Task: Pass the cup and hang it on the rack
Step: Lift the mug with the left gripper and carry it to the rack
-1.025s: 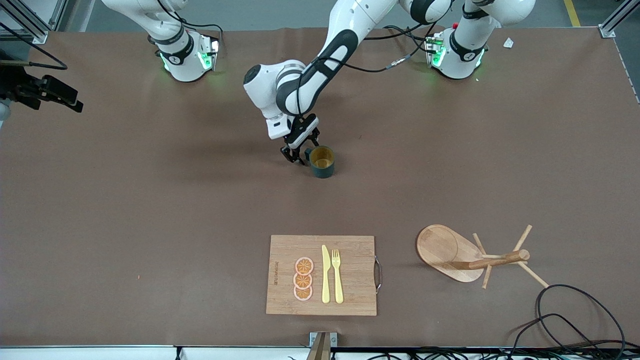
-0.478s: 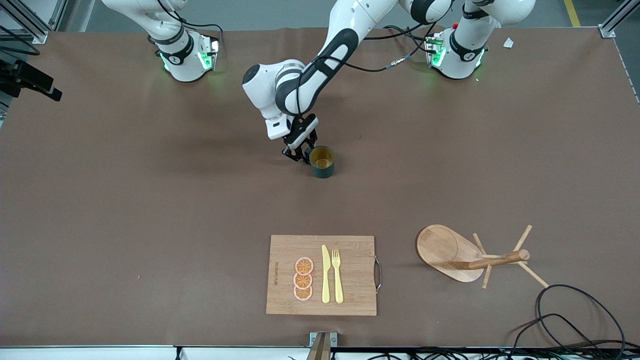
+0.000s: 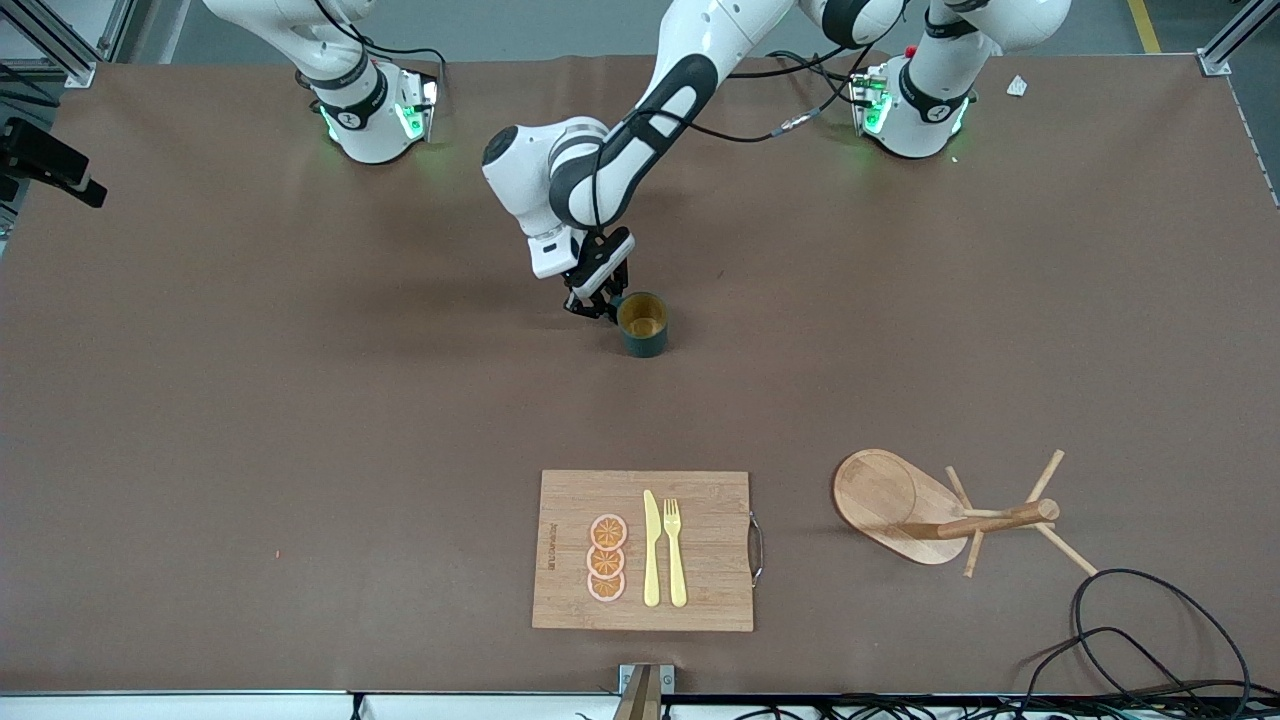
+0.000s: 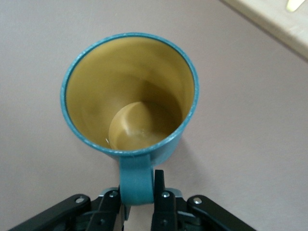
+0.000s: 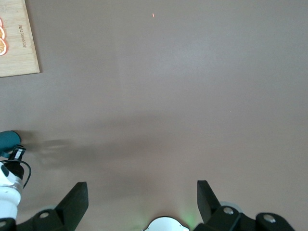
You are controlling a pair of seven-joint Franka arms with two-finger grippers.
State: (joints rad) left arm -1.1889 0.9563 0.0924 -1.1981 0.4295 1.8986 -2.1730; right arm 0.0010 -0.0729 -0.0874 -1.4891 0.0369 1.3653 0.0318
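I have the left gripper clamped on the cup handle on the desk — right gripper released, waiting; handover and rack remain.

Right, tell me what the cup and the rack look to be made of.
The cup: probably glazed ceramic, possibly enamelled metal; glossy teal outside, smooth yellow-tan inside with soft reflections and a thin rim. The left gripper is shut on its handle.
The rack: light wood, likely bamboo, matte; visible grain on the oval base, plain dowel-like pegs.
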